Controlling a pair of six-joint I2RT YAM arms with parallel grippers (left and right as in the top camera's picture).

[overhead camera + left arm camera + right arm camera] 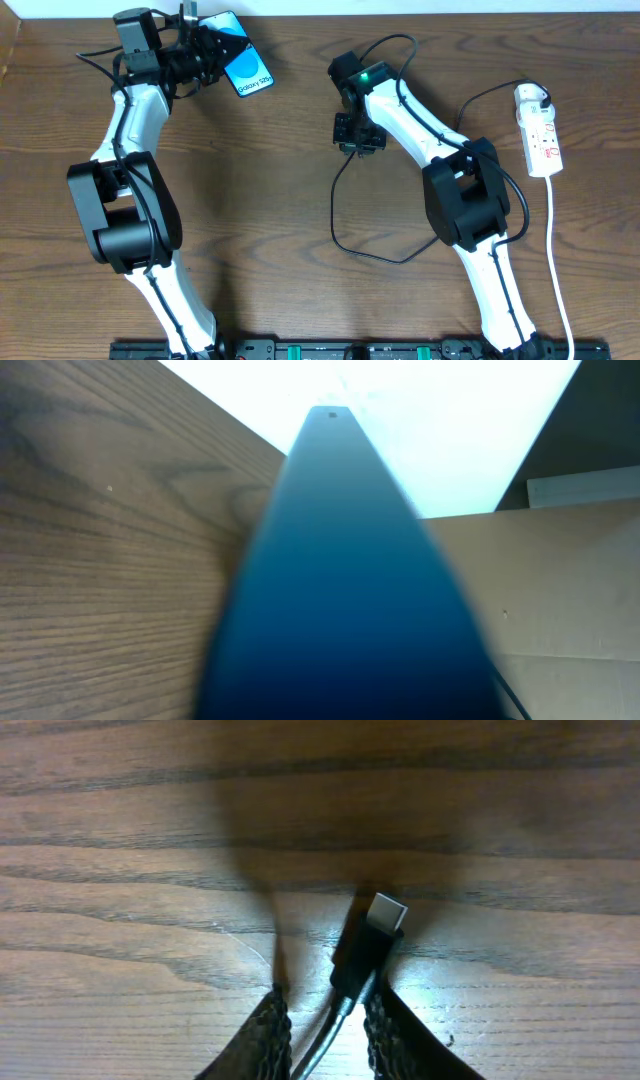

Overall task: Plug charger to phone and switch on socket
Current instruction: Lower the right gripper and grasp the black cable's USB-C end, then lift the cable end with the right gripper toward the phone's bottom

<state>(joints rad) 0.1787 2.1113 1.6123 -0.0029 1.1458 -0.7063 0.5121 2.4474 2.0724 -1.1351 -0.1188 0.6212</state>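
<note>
Jaws of the left gripper (210, 50) are pressed onto the phone (246, 66), which we find near the far edge of the table (260, 200) on the left, lit screen facing upward. At the right gripper (328, 1025) the jaws stand either side of the plug tip of the charger (362, 955). A gap shows on one side, so they do not pinch it yet. The socket (538, 130) lies well apart, at the right.

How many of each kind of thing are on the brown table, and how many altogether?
Slim blue-screened smartphone: 1
Long thin black charger cable: 1
Elongated white power strip with red markings: 1
White-and-black robot arms: 2
Total: 5
</note>
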